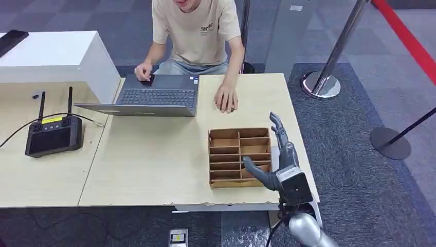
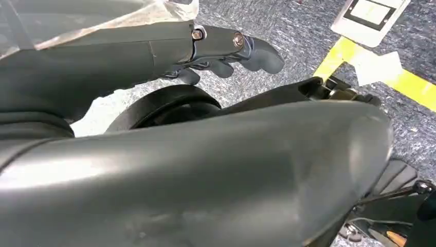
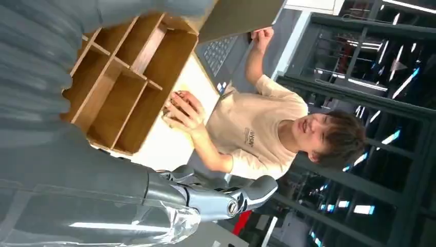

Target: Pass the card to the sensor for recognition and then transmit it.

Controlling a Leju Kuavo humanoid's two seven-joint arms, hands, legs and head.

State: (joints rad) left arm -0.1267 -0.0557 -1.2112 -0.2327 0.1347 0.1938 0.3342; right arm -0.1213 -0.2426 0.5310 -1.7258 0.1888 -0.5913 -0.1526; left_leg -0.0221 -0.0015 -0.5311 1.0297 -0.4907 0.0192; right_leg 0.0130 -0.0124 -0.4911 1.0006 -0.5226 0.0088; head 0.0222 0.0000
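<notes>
Fingers point(image 1: 278, 129) apart, beside wooden box point(image 1: 239, 135)

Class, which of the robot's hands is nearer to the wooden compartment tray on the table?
Right. The right hand is raised at the wooden compartment tray's right edge, thumb over it. The left hand hangs low over carpeted floor, away from the tray.

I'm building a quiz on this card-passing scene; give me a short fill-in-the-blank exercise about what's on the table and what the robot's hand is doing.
1. The right hand hovers over the wooden divided ____, holding nothing.
2. The person rests one hand flat on the table and the other on the ____.
3. The black remote controller has ____ antennas.

Missing words: tray; laptop; two
</notes>
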